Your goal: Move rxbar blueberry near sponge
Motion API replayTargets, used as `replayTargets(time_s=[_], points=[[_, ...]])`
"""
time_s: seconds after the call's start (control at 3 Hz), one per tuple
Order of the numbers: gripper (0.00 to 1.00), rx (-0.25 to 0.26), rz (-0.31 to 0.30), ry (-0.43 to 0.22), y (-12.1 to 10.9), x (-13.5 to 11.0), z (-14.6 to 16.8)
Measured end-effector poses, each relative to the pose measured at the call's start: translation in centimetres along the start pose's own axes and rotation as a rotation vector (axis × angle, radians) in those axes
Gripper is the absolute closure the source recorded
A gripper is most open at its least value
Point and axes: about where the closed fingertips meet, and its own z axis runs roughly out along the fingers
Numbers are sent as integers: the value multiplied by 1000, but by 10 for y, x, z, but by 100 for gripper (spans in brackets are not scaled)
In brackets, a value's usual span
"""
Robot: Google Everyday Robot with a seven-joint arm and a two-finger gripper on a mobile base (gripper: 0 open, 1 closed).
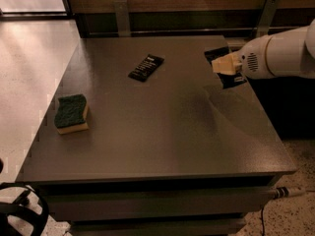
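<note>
The jaws are clenched. The pale cream gripper [222, 64], at the end of the thick white arm [280, 58], is hanging low over the far right part of the grey rectangular desk [162, 141]. It is sitting directly over the rxbar blueberry [232, 78], a small flat snack bar in a dark wrapper, and it is gripping it. The bar is lifted near the right edge of the desk, one end showing behind the gripper and the other end in front of it. In this light its wrapper is looking nearly black to us.

We are judging that the grasping step is done, because the bar is already lifted from the desk. The next move is calling for a short carry, and then a release.

On the left the sponge [72, 113], wavy-edged with a dark green top over yellow foam, is lying well apart from the bar. Between them, toward the far side, a black bar with white lettering [146, 68] is lying, and we are leaving it alone.
</note>
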Motion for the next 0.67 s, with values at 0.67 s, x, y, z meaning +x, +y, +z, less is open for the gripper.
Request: replayTargets(time_s=[0.67], points=[[100,-150,-167,-35,97,1,-27]])
